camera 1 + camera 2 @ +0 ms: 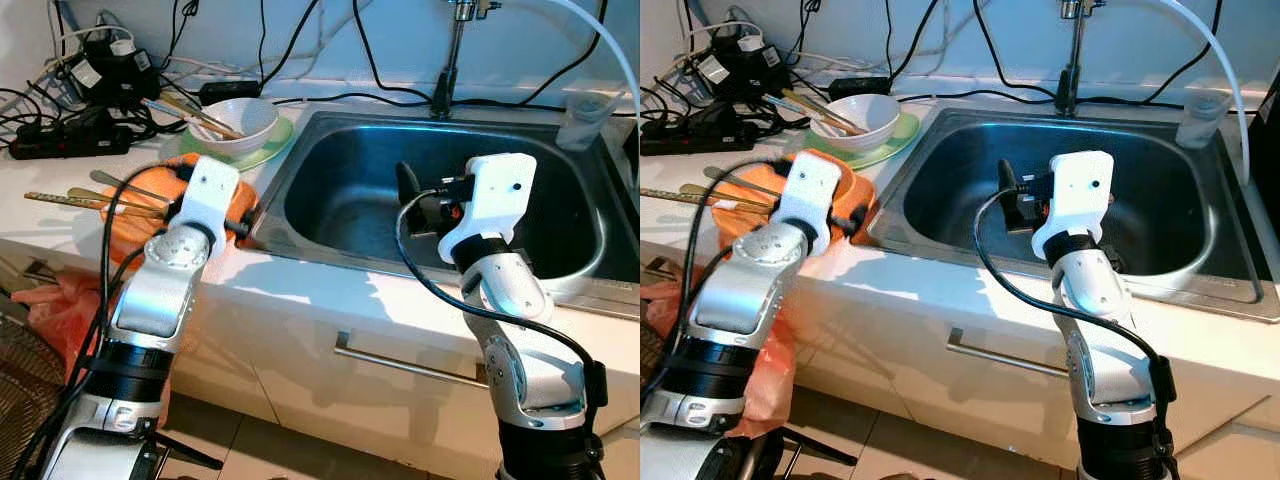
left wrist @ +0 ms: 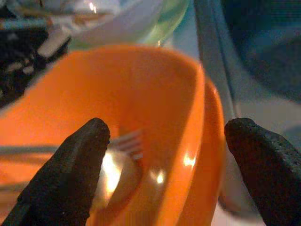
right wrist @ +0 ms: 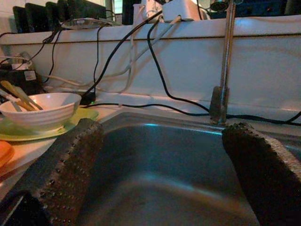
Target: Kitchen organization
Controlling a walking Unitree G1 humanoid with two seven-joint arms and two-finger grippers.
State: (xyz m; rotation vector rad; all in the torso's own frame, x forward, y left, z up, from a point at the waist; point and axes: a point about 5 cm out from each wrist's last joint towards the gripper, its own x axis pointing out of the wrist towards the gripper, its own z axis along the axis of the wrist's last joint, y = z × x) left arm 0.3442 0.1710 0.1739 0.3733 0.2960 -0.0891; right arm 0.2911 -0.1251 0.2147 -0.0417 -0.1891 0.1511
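My left gripper (image 2: 164,165) spread wide, orange bowl (image 2: 155,108) rim between fingers, fork (image 2: 127,141) inside blurred. My right gripper (image 3: 164,174) spread over sink (image 1: 340,200).

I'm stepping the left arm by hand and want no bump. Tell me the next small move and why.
Probably ease the left gripper down a little so its open fingers straddle the near rim of the orange bowl, then close. The wrist view shows one finger over the bowl's inside, above a fork, the other outside the rim, nothing gripped yet. The right gripper hangs open over the sink.
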